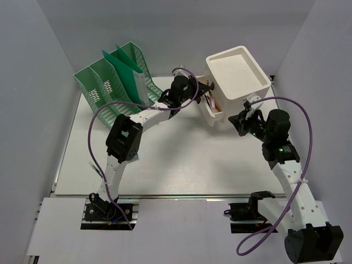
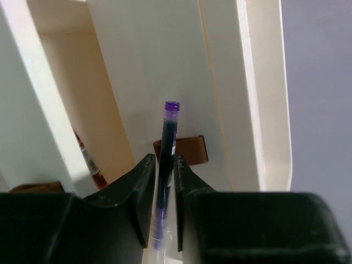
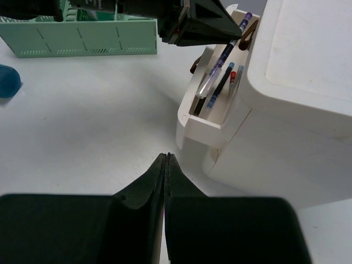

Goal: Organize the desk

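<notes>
The white desk [image 1: 181,165] carries a white drawer box [image 1: 236,71] at the back right, with its small drawer [image 1: 212,113] pulled open. My left gripper [image 1: 204,91] hovers over that drawer, shut on a purple pen [image 2: 169,132] between its fingertips [image 2: 163,159]. In the right wrist view the purple pen [image 3: 223,60] slants down into the drawer [image 3: 206,124], its clear end near the drawer's front wall. A red pen [image 3: 232,75] and a dark pen lie inside. My right gripper [image 1: 237,122] is shut and empty, high over the desk just right of the drawer [image 3: 166,155].
A green file organizer [image 1: 118,82] stands at the back left, behind the left arm. A blue object [image 3: 8,81] shows at the left edge of the right wrist view. Pale grey walls enclose the desk.
</notes>
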Controlling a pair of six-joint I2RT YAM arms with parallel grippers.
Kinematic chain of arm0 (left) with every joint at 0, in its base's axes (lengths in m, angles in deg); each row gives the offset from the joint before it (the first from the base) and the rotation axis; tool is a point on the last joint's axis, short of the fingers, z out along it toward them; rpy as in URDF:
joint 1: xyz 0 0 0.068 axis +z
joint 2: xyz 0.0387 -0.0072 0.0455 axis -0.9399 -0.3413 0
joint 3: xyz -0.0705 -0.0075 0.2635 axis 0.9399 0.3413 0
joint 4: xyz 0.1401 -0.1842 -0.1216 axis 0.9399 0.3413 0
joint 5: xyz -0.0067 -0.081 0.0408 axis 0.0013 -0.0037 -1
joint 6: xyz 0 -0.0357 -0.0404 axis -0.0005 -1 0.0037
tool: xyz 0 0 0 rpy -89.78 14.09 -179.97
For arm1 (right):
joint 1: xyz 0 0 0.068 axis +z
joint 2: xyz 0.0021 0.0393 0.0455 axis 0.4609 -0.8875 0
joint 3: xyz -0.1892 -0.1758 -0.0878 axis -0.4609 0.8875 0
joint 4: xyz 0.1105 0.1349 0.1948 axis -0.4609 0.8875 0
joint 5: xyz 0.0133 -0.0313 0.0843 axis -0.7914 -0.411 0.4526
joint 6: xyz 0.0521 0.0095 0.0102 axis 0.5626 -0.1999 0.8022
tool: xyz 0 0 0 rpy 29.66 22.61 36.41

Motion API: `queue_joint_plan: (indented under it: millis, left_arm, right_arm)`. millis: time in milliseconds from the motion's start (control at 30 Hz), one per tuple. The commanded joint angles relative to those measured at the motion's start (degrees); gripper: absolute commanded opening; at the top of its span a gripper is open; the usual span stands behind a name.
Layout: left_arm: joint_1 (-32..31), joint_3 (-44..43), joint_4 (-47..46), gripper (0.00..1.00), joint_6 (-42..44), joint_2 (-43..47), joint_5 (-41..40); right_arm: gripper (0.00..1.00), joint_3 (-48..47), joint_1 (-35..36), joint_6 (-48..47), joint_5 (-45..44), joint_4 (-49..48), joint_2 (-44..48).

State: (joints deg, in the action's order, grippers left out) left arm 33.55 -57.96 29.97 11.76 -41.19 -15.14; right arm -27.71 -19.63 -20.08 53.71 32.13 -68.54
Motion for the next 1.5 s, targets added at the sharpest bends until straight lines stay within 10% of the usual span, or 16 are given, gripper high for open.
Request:
queue_joint_plan:
  millis: [0,167,400,567,767,867,1033,1133,1467]
  left_arm:
    - [0.1,-4.91,0.34,0.32,-1.69,-0.99,-0.71]
    - [0.1,-7.82,2.64,0.52,-0.29,-1.43,-0.8]
    - [1.24,-8.26,7.64,0.5,5.5,3.13,-1.32]
    - [1.25,-5.02,15.62,0.18,17.01,12.79,-2.29]
    - [1.25,13.33,24.75,0.0,30.99,32.96,-0.27]
    - [1.25,23.18,32.24,0.09,35.3,44.74,-7.01]
    - [2.64,33.92,44.19,0.52,37.42,59.02,-17.91]
    - [4.93,34.01,59.03,0.61,33.39,61.4,-26.34]
    - [16.09,46.74,67.17,0.81,22.57,65.19,-26.84]
  right_arm:
    - [0.0,0.85,-0.52,0.59,1.36,-2.4,1.02]
    - [0.0,0.76,-0.87,0.41,1.89,-2.05,1.03]
    - [0.0,0.76,-1.05,-0.81,4.61,-1.34,1.29]
    - [0.01,0.59,-1.14,-4.67,9.27,1.02,1.38]
    - [0.43,-0.73,-0.7,-12.75,19.11,8.05,-0.73]
    - [0.44,-2.05,-0.52,-13.56,20.44,9.9,-2.84]
    - [0.42,-2.67,0.45,-13.65,21.41,10.96,-4.33]
    - [0.42,-2.4,1.15,-13.03,21.14,10.52,-4.34]
    - [0.4,-2.32,2.12,-12.07,19.38,9.91,-4.34]
